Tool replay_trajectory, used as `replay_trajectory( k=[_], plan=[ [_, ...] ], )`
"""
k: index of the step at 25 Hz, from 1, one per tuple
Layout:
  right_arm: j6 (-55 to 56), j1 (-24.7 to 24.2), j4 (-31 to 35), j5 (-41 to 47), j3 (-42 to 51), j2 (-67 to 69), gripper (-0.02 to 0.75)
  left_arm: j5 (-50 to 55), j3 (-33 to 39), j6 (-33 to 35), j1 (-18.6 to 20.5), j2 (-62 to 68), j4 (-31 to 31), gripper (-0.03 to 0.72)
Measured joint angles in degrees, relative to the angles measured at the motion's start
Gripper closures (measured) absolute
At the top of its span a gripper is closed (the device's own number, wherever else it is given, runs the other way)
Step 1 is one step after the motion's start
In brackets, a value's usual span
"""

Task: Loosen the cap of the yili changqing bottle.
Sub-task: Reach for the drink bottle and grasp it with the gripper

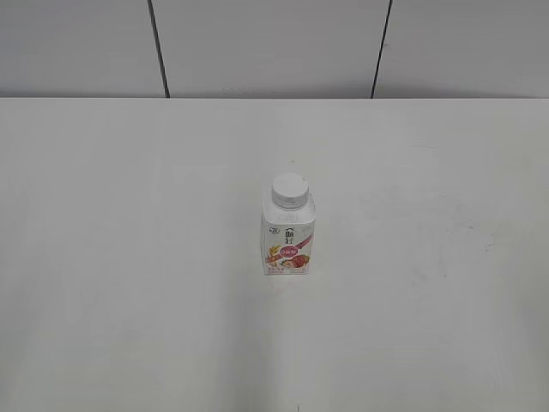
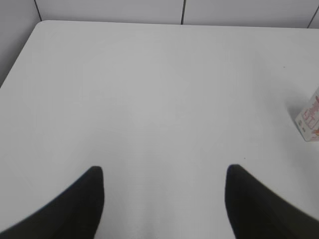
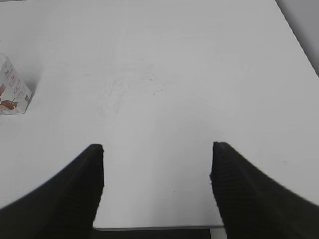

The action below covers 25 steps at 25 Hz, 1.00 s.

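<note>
Left claw [image 2: 162, 199] spread wide and empty over the bench [image 1: 129, 257], yili changqing bottle [image 2: 310, 118] off at its right. Upright mid-bench, well clear of every edge, cap [image 1: 289, 190] on top. Right claw [image 3: 157, 181] likewise agape, bottle at its left; neither arm judged clearly nearer.

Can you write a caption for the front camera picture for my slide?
A small capped bottle stands upright alone on a white table.

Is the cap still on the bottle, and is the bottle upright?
Yes to both. The cap sits on the neck of the yili changqing bottle, which stands upright on the table. How tight it is, cannot tell.
</note>
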Motion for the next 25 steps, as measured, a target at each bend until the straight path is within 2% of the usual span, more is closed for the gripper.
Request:
replay_trajectory(
  k=[25],
  plan=[
    [0.0, 0.0, 0.1, 0.0, 0.0, 0.0, 0.204, 0.0, 0.0, 0.0, 0.0, 0.0, 0.0, 0.218]
  ],
)
